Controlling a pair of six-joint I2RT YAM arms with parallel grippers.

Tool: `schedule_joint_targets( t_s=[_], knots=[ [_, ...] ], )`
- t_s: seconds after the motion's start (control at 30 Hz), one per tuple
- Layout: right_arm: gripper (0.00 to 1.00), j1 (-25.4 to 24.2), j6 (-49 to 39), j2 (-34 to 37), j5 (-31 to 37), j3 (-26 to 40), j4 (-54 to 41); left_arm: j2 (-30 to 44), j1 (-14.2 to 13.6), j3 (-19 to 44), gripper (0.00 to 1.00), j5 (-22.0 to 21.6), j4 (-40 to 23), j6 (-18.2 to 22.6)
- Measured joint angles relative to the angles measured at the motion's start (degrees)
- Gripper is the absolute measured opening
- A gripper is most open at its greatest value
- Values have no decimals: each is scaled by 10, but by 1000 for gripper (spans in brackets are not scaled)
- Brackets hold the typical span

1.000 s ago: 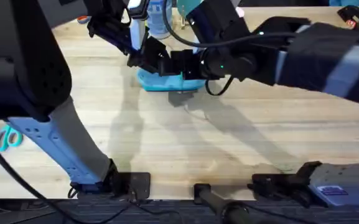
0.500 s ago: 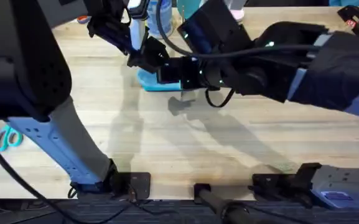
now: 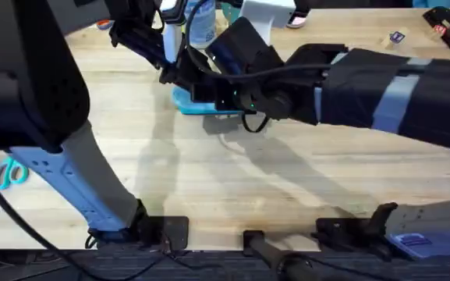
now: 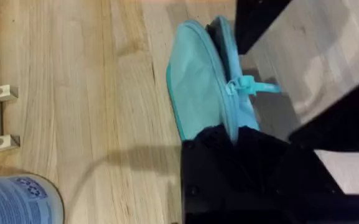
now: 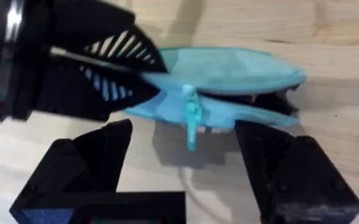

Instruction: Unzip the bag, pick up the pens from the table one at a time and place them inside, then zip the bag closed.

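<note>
Wooden table (image 3: 287,187), unlabelled turquoise bag (image 5: 229,74)

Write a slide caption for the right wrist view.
Open right gripper poised at the turquoise fabric pouch's zipper pull; left gripper pinches its end.

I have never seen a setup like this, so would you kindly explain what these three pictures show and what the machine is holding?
Two robot arms work at a wooden table. One picture looks down from above; the other two come from cameras on each arm's wrist. A turquoise pouch lies on the table, its zipper partly open, the pull tab sticking out. The left pincer is clamped on one end of the pouch. The right pincer is open, hovering by the pull tab. A blue-and-white container stands nearby, and scissors lie at the table's left edge.
</note>
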Motion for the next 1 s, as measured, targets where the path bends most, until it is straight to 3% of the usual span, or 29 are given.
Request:
schedule_joint_targets(
  t_s=[0.33, 1.0],
  knots=[
    [958, -31, 2, 12, 0, -2, 24, 0, 0, 1, 42, 2, 6, -4],
    [405, -40, 4, 27, 18, -2, 28, 0, 0, 1, 42, 0, 6, -4]
  ],
)
